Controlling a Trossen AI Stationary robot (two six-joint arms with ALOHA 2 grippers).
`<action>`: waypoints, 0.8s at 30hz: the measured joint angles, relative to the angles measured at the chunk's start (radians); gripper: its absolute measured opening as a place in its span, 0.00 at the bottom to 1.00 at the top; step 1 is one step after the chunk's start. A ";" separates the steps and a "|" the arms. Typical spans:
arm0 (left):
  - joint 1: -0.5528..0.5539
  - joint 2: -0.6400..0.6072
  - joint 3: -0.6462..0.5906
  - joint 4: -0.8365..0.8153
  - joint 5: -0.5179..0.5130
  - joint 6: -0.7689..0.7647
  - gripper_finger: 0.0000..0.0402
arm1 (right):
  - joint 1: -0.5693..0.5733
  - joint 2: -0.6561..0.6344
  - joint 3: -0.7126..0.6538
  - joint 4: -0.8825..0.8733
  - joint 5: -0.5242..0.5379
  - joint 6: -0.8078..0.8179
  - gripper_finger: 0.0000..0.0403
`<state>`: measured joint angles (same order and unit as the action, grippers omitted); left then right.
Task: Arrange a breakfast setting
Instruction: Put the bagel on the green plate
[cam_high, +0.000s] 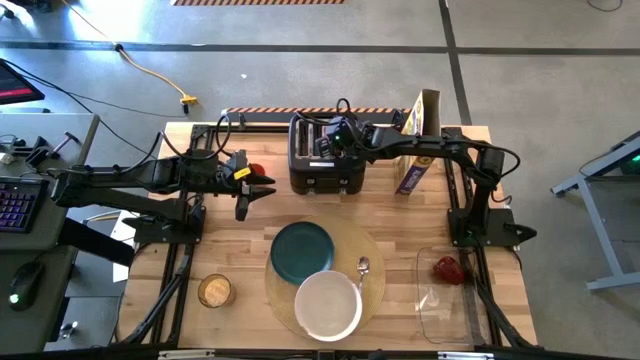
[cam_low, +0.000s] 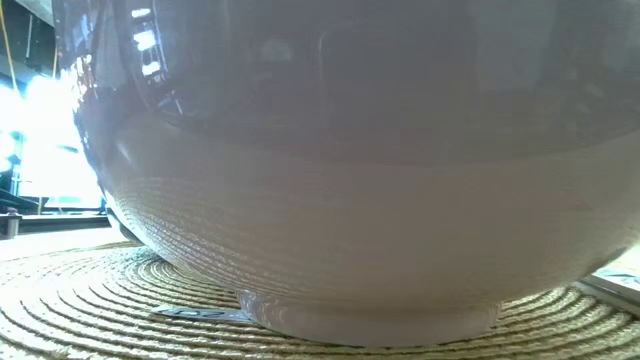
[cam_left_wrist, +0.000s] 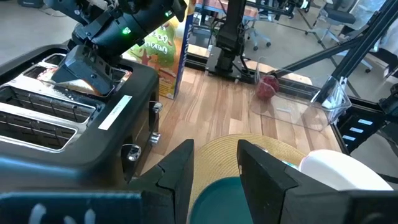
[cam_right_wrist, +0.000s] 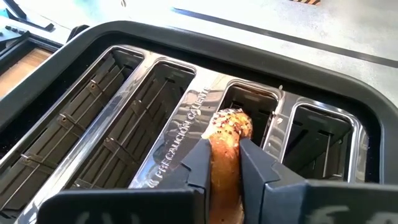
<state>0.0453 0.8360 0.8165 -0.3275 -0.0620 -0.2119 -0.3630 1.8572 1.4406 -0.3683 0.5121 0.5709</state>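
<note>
1. The bagel half (cam_right_wrist: 227, 149) was tan with a seeded, speckled crust and stood on edge, its rounded top showing above the fingers that held it.
2. It sat clamped between the two dark fingers of the right gripper (cam_right_wrist: 225, 163), directly over the chrome top of the black toaster (cam_right_wrist: 186, 118), by the third of its four slots.
3. The right arm reached from its base at the table's right side across to the toaster (cam_high: 326, 160) at the back of the table, wrist angled down over the slots.
4. The left gripper (cam_high: 256, 192) hovered just left of the toaster, its fingers (cam_left_wrist: 180, 168) parted and holding nothing, arm stretched in from the left edge.
5. Nearer the front lay the round woven placemat (cam_high: 372, 262), carrying the dark teal plate (cam_high: 302, 250), the white bowl (cam_high: 328, 304) and the small metal spoon (cam_high: 363, 268).
6. A small red food item (cam_high: 448, 268) rested in a clear container (cam_high: 440, 305) at the right.
</note>
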 joint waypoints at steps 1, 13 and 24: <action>0.000 0.000 0.000 0.000 0.000 0.000 0.28 | 0.000 0.000 0.000 0.000 0.000 0.000 0.07; 0.000 0.000 0.000 0.000 -0.002 0.000 0.28 | 0.006 -0.044 -0.007 -0.014 0.001 -0.007 0.05; 0.000 0.000 0.000 -0.001 -0.002 0.013 0.28 | 0.012 -0.103 -0.004 -0.008 0.020 -0.057 0.05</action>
<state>0.0456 0.8364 0.8165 -0.3283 -0.0645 -0.1989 -0.3511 1.7541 1.4364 -0.3763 0.5322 0.5142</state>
